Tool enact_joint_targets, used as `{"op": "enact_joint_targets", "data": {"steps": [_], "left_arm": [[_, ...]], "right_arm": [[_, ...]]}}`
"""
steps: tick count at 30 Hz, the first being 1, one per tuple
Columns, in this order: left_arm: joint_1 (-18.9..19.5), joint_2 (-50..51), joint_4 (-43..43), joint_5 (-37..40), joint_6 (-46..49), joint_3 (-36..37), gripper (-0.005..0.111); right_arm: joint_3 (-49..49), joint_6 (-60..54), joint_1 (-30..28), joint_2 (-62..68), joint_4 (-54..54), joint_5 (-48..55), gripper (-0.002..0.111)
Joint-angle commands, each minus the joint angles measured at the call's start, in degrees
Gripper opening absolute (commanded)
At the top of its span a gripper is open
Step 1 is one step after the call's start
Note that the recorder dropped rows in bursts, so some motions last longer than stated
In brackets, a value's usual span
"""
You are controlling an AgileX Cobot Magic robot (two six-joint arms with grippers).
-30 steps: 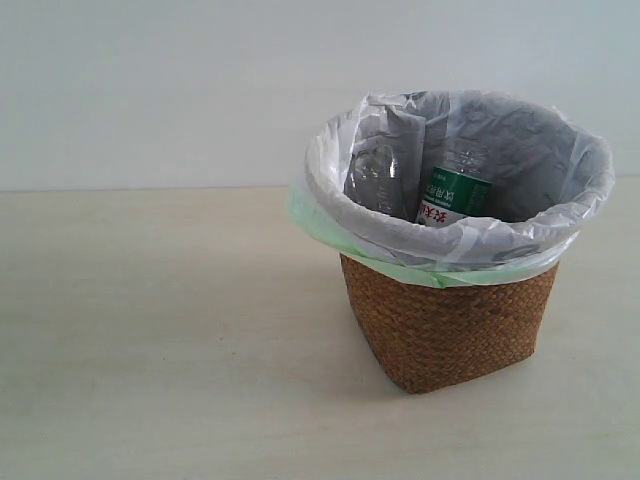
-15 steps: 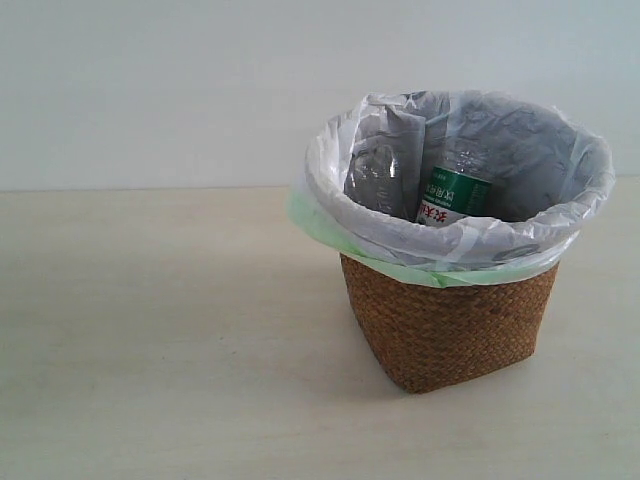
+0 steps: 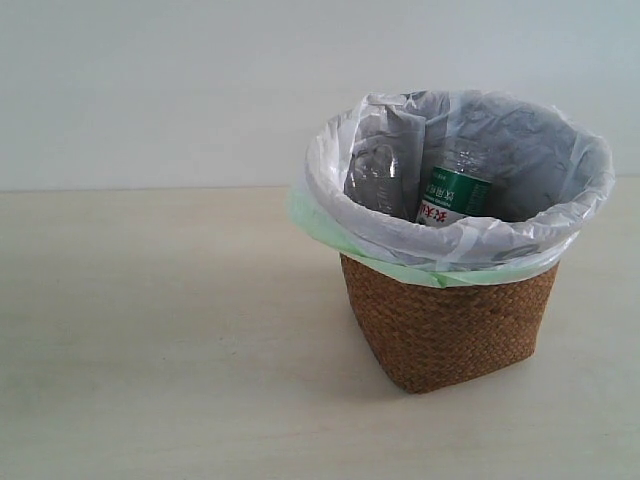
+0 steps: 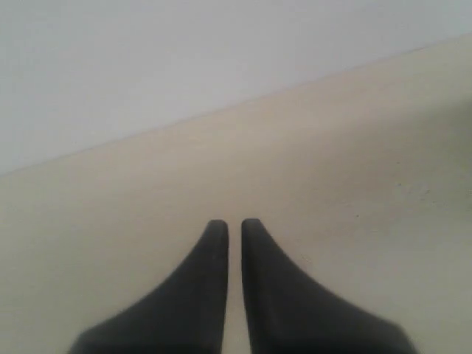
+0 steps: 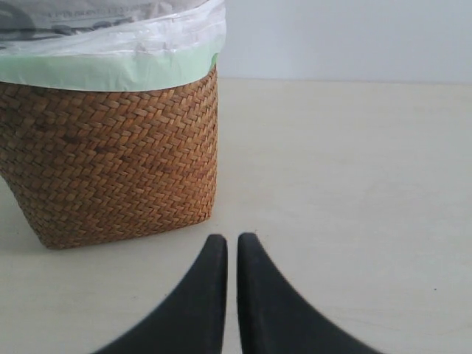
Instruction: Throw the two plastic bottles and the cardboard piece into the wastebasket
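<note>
The left hand (image 4: pixel 234 225) is seen narrowed to a slit, nothing held, over the counter (image 4: pixel 354 147). The right hand (image 5: pixel 231 240), likewise narrowed and empty, is placed near the wastebasket (image 5: pixel 110 162), inside which the green-labelled bottle (image 3: pixel 450 195) and the clear bottle (image 3: pixel 372 178) are stood.

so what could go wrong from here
1. The shut right gripper sits low, close beside the brown woven wicker wastebasket. A sideways swing could knock it over, since it tapers to a narrower base.
2. Only the clear plastic bottle with the green-and-white label and a second clear bottle show inside. The cardboard piece is not visible in any view, so it may be hidden below or missing.
</note>
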State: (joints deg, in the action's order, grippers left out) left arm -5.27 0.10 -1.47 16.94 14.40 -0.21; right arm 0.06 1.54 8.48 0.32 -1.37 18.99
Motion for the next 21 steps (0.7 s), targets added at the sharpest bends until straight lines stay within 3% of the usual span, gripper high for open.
{"op": "enact_joint_targets", "data": {"steps": [1, 21], "left_arm": [[0.19, -0.10, 0.41, 0.26, -0.54, 0.21, 0.006], [0.19, -0.10, 0.42, 0.26, -2.19, 0.21, 0.006]], "right_arm": [[-0.06, -0.22, 0.08, -0.32, -0.46, -0.54, 0.002], [-0.06, -0.22, 0.08, -0.32, -0.46, -0.54, 0.002]]}}
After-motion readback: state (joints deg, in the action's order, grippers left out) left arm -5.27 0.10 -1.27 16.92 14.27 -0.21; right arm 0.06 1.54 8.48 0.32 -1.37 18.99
